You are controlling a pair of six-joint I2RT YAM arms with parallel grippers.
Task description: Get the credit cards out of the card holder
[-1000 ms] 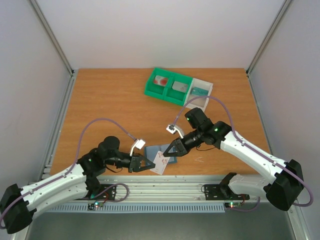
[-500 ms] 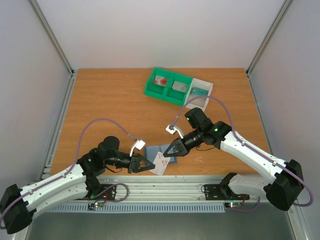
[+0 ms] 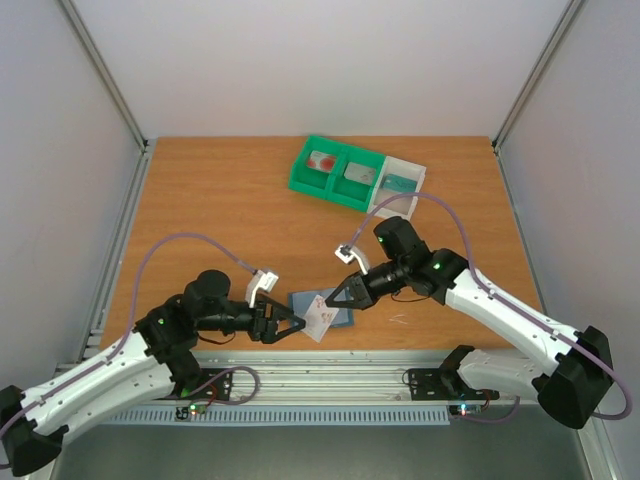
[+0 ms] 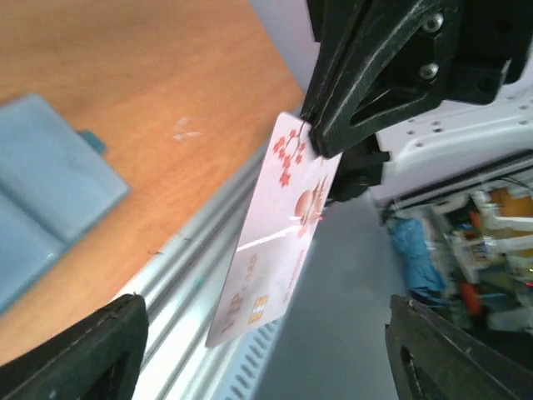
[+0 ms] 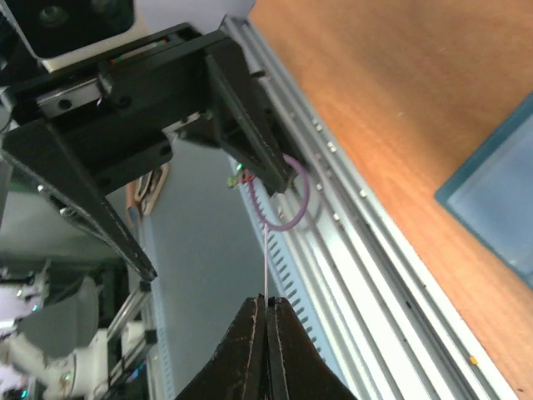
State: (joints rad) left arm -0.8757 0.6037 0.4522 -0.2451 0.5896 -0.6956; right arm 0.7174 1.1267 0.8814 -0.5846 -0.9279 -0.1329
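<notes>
Pinched the white card (image 4: 279,237) by its top edge in the right gripper (image 3: 337,299). Held the left gripper (image 3: 291,327) with jaws spread either side of it.

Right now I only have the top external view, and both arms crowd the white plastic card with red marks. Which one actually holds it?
Observer: The right fingers are pinched shut on one end of the white plastic card with red marks, holding it clear of the table.
Operator: And the left fingers?
Observer: The left fingers stand wide apart on either side of the card's lower end, not touching it.
Operator: Anything printed on it?
Observer: Red blossoms, a gold chip and "VIP".
</notes>
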